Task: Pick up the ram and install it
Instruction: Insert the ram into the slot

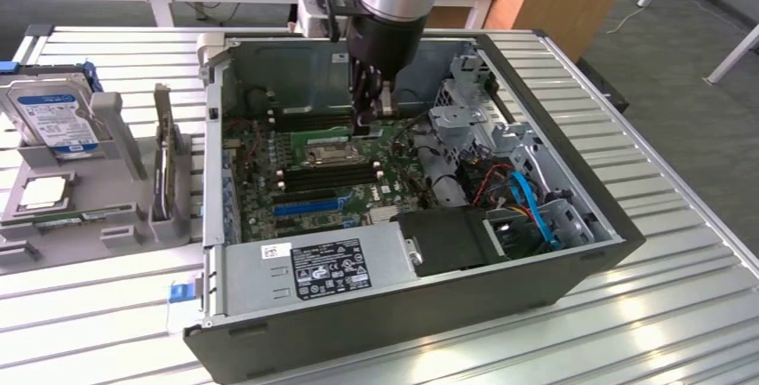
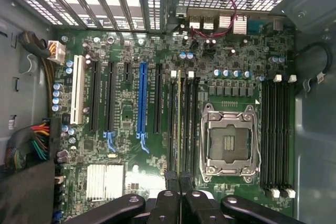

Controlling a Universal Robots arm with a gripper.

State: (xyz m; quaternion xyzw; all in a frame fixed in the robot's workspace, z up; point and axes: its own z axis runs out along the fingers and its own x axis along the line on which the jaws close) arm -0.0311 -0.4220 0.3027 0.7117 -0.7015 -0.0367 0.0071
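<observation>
My gripper [image 1: 372, 118] reaches down into the open computer case [image 1: 570, 260], above the green motherboard [image 1: 267, 198]. In the wrist view its two black fingers [image 2: 170, 182] stand close together, shut on the ram [image 2: 179, 124]. The ram appears edge-on as a thin pale line. It runs along the group of black memory slots [image 2: 185, 129] beside the CPU socket [image 2: 229, 140], between their white latches. Whether the ram touches a slot I cannot tell.
A second group of memory slots [image 2: 276, 135] lies past the socket, and a blue expansion slot [image 2: 143, 103] on the other side. The power supply [image 1: 332, 265], drive cage [image 1: 475, 127] and blue cables [image 1: 528, 203] crowd the case. Outside stand a hard drive [image 1: 53, 118] and an upright card [image 1: 166, 163].
</observation>
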